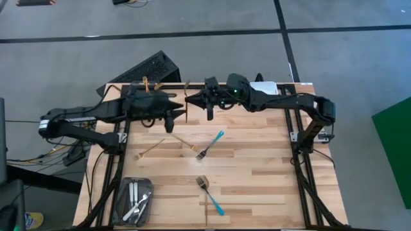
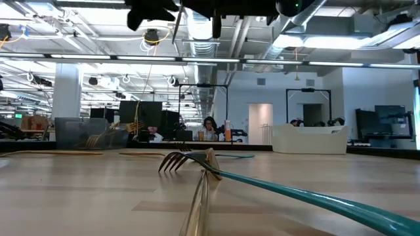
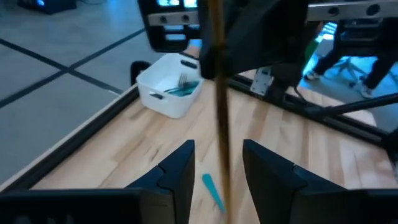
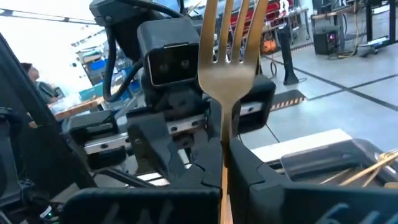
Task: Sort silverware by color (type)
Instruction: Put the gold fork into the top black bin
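Standing upright in the right wrist view, the gold fork (image 4: 227,68) has its tines up and its long axis vertical. Its handle drops straight down between the fingers of the right claw (image 4: 222,163), which is clamped tight on it. The left wrist view shows only the handle, a thin gold bar running between the two fingers of the left claw (image 3: 217,171). Those fingers stand apart on either side of the bar, with a gap showing on each side.

From above, the two claws meet nose to nose over the far edge of the desk (image 1: 270,167), where the fork itself is hard to make out.

The left wrist view shows the white bin (image 3: 163,99) at the desk's corner, with blue-handled forks (image 3: 181,87) inside. The high view alone shows the dark tray (image 1: 122,192) with silver pieces (image 1: 136,200) at the near left.

At desk level, a blue-handled fork (image 2: 295,190) lies across a gold piece (image 2: 197,203), its tines pointing left.
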